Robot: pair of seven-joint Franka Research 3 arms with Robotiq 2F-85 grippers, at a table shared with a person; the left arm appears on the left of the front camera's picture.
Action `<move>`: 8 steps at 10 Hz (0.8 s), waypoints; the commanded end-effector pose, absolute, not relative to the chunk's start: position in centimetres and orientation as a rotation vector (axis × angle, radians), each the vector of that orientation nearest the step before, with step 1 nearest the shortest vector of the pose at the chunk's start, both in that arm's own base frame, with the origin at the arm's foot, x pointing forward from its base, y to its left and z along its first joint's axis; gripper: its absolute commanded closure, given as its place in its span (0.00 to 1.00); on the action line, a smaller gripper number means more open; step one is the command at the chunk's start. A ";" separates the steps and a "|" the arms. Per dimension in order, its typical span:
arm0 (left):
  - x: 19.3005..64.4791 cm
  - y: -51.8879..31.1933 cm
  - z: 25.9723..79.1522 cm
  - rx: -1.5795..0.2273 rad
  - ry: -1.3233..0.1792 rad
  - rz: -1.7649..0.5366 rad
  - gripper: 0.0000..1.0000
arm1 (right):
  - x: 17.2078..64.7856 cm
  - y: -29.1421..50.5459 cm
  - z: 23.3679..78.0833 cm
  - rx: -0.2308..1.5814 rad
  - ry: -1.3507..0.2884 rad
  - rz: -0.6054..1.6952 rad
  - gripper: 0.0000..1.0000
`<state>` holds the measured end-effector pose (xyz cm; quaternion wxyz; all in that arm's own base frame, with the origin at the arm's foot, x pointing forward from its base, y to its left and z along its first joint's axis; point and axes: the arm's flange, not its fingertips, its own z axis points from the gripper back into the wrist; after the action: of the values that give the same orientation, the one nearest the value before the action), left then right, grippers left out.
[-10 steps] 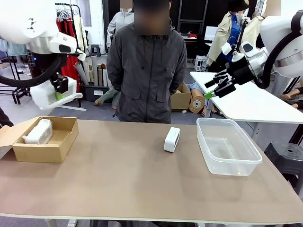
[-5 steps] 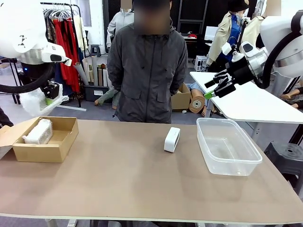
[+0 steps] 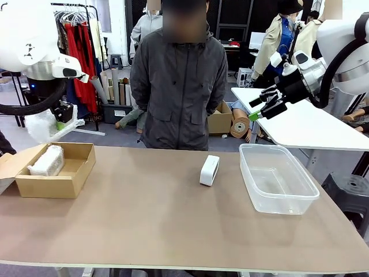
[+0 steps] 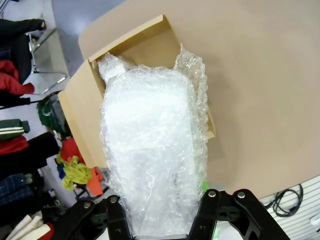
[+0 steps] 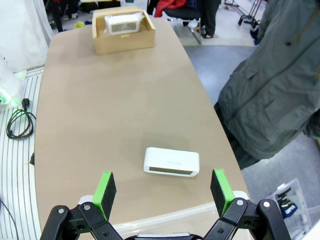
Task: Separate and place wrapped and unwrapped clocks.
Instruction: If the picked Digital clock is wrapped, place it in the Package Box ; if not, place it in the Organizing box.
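Above the cardboard box: the left gripper (image 3: 62, 115) hangs high over the left end of the cardboard box (image 3: 55, 186). Its jaws are pressed onto a wrapped clock (image 4: 150, 140), a bulky bundle in crinkly bubble plastic that juts out past the fingers. Seen along the wrist, the bundle hangs over the box's open mouth.
Inside the box: a second wrapped clock (image 3: 47, 160) lies against the left wall, and the right part of the floor is bare.
Right of the box, mid-table: the unwrapped clock (image 3: 209, 170), slim and smooth, sits alone on the brown table (image 3: 144, 219), touched by nothing. A person (image 3: 179, 81) in a grey jacket stands at the far edge behind it.
Farther right of the box: a clear plastic tub (image 3: 286, 206) rests on the table just beside the bare clock and holds no clock.
Farthest right of the box, high up: the right gripper (image 3: 253, 110) hovers above the tub's far side, its green-padded fingers spread wide around nothing.
Step in hand: by the look of it, the sorting of the wrapped pieces. One bundle is in the box and the other is carried over it, not yet set down.
Next move: it likely calls for lowering the bundle into the bare right part of the box, clear of the first bundle and the walls, before the jaws part. The loose plastic could snag on the box's rim or cling to the pads. The bare clock then probably goes to the tub, a short reach for the right gripper.
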<state>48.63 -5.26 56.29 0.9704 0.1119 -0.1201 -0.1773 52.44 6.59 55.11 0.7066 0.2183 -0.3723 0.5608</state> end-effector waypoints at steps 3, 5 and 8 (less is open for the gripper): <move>53.0 -5.2 53.7 0.254 -0.287 -0.014 1.00 | 52.4 6.6 55.3 0.487 -0.832 1.249 0.00; 54.5 -3.8 52.2 0.195 -0.273 0.100 1.00 | 52.4 6.6 55.3 0.487 -0.832 1.249 0.00; 56.3 -2.4 49.5 0.148 -0.247 0.067 1.00 | 52.4 6.6 55.3 0.487 -0.832 1.249 0.00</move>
<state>55.83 -2.70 49.44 0.9885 0.0847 -0.1168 0.0460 52.44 6.60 55.12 0.7066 0.2183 -0.3723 0.5608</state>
